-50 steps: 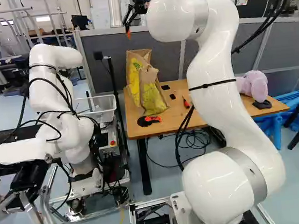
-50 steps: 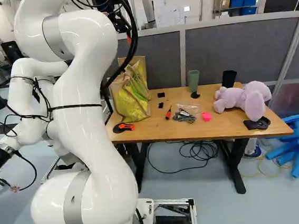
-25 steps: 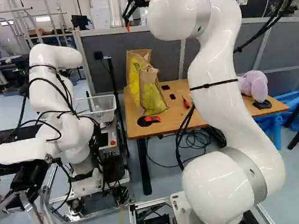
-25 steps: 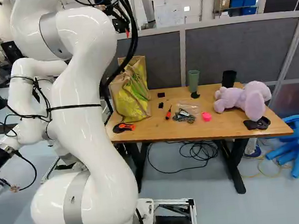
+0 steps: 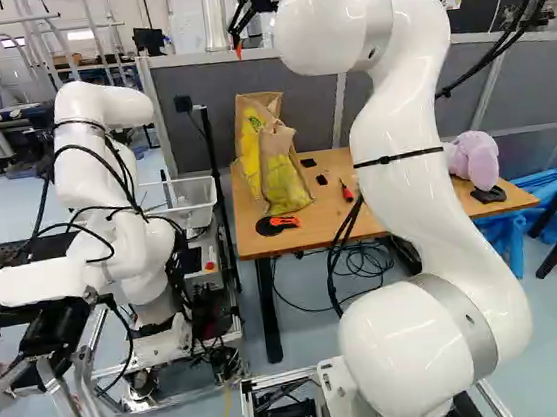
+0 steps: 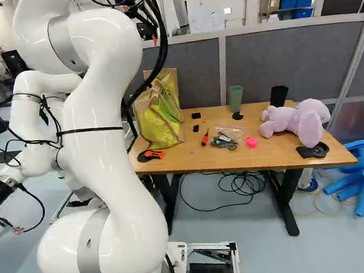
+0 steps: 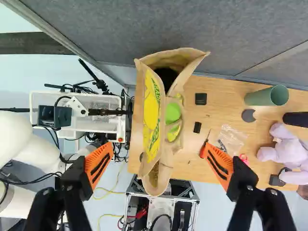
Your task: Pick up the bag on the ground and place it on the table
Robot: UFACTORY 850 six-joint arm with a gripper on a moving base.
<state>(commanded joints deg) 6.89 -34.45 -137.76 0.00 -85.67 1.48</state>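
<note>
I have my gripper above the paper bag, fingers spread wide; it stands on the table

The tall, light-brown paper bag carries large yellow areas with green lettering. The rectangular wooden table has a warm brown colour. The soft plush toy is pale purple. On the flat, orange finger pads there are black stripes.

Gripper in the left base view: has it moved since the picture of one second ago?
No. The gripper has stayed in place in that view, judged against the top edge of the grey partition.
</note>
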